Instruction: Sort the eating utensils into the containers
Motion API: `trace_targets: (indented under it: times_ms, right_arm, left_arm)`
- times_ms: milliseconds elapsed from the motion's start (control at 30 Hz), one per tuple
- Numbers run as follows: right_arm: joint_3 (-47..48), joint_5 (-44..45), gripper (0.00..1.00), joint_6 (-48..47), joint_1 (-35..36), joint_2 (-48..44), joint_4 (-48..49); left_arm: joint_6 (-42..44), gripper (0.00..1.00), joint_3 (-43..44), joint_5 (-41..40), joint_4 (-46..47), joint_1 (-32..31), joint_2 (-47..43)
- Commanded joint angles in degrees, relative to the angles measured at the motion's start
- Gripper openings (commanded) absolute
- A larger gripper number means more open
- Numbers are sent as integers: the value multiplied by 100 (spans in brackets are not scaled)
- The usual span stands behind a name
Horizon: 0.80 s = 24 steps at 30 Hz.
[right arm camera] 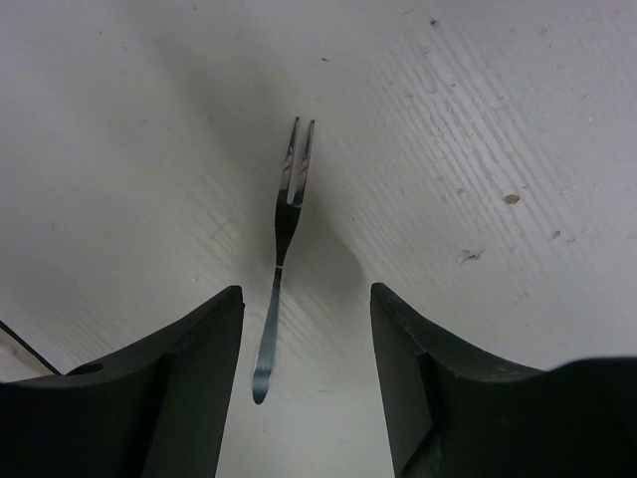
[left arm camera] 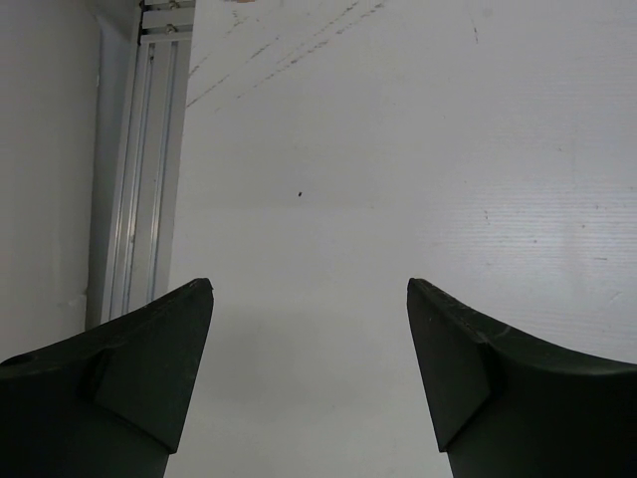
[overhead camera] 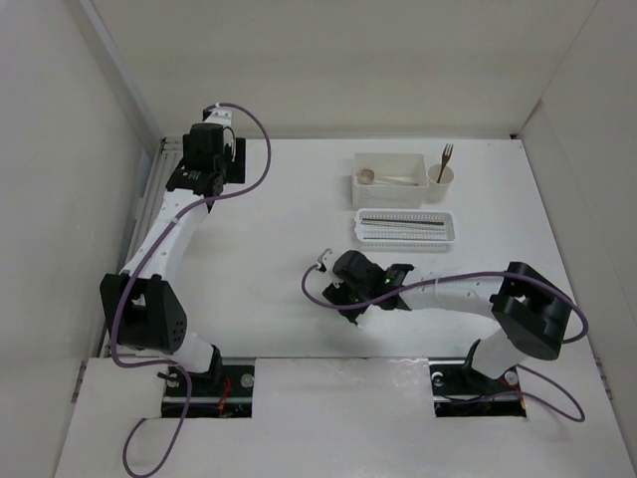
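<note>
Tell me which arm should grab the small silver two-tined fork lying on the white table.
Right. The right gripper straddles the small silver fork, jaws apart; the left gripper is far off by the back-left corner.

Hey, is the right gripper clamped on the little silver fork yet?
No, the silver fork lies between the right gripper's open fingers, with a gap showing on both sides.
</note>
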Motion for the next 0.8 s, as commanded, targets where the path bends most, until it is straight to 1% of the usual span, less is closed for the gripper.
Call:
trace_targets:
  times_ms: [0,167,200,233,367,500,600,633,733,767]
  right_arm:
    - [203,10,58,369,117,6,9]
    - [36,389,58,817,241,-55,61]
    - [36,511,57,905,241,40,61]
    - [88,817,57,967,397,111,61]
    - [299,1084,57,1081,556,524,-79]
    - [133,1084,50,1143,557,577,60]
    - [132,961,41,1143,557,630,245]
    - [132,961,32,1143,557,708,245]
    - [132,961,19,1143,557,788,245]
    - [132,1013,3,1143,557,727,245]
  left_arm:
    - [0,76,-50,-69,184,12,-341]
    - [0,76,-50,-70,184,12,-342]
    - [0,76,-50,-70,184,12,-342]
    - [0,76,-50,-70,184,12,-342]
    - [0,76,-50,-70,184,12,-342]
    - [52,76,-102,-131,184,12,-342]
    - [52,76,-102,-131,184,12,-342]
    - [52,76,-102,-131,184,12,-342]
    - [52,76,-102,-183,184,12,-342]
    - [52,76,-155,-184,184,12,-342]
